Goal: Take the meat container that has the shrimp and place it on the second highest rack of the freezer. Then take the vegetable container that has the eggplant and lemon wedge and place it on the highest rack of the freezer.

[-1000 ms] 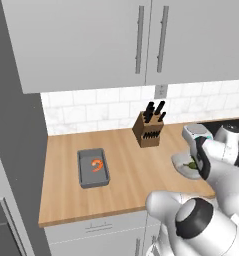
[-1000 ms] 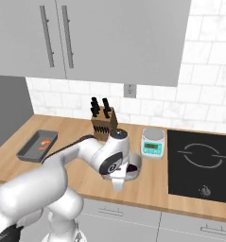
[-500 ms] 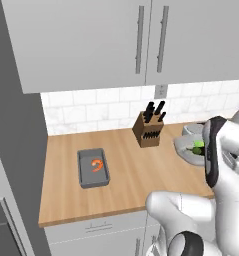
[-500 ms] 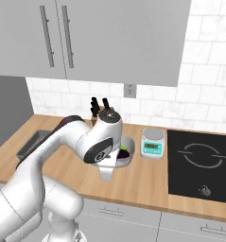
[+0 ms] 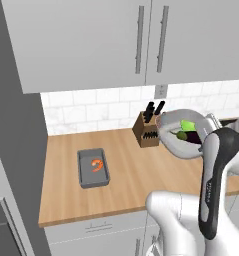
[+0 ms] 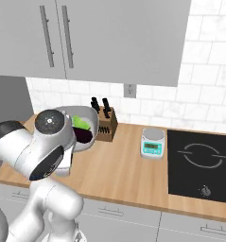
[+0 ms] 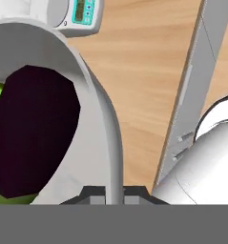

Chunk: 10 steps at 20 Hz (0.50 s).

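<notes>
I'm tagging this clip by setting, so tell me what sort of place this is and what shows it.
A home-style kitchen, rendered rather than real. A wooden counter runs under grey wall cabinets and white tile, with a knife block standing on it beside a small kitchen scale and a black cooktop.

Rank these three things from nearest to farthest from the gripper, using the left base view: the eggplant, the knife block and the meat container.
The gripper is shut on the vegetable container's rim.
1. Eggplant: inside the held, lifted bowl, beside the lemon wedge.
2. Knife block: on the counter against the wall, just left of the bowl.
3. Meat container: far left on the counter, with the shrimp in it.
</notes>
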### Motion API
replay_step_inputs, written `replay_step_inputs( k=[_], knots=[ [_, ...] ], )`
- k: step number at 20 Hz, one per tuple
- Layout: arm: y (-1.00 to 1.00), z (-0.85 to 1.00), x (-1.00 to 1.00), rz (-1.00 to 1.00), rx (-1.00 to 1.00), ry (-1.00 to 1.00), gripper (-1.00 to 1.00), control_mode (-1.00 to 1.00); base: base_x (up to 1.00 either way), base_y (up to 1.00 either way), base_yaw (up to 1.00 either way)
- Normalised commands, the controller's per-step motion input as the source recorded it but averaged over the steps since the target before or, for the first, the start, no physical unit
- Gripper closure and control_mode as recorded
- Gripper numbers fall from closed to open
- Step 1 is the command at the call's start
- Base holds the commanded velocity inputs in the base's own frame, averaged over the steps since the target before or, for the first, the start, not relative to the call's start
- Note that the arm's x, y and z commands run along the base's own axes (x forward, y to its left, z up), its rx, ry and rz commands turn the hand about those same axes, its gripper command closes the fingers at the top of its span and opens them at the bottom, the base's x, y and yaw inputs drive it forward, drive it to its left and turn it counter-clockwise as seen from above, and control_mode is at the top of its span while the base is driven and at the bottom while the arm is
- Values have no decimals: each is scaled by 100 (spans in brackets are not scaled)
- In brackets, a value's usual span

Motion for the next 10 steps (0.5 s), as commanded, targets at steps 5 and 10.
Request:
replay_step_inputs(
  k=[5,10],
  knots=[
    [83,100,-34,14,0,-5,100,-100,0,0,0],
    [52,90,-62,14,0,0,100,-100,0,0,0]
  ],
)
